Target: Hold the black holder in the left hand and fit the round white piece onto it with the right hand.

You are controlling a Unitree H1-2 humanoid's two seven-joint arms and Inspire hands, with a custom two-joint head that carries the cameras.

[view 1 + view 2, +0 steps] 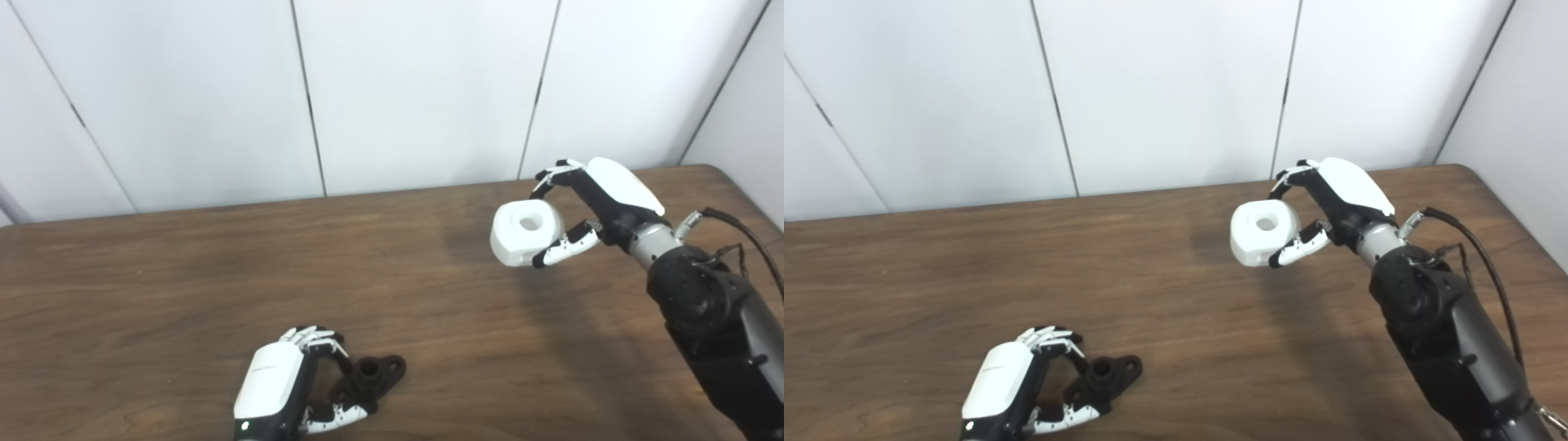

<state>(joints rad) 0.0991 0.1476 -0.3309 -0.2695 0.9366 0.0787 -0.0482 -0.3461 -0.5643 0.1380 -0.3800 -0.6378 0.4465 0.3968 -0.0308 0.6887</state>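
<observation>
Left hand (pixel 277 384), at the near edge of the wooden table (pixel 184 269), curled around the near end of the black holder (pixel 367 383), which appears to rest on the tabletop; its long axis runs from near-left to far-right, with the central socket opening upward and a lobe with a hole at its far-right end. Right hand (pixel 597 205), far right and raised, grips the round white piece (pixel 525 231) between fingers and thumb, its central hole facing up toward the camera. The two parts are well apart. Judged step: both parts grasped, mating not yet begun. Next move calls for bringing the white piece leftward and nearer, hole aligned over the socket.
</observation>
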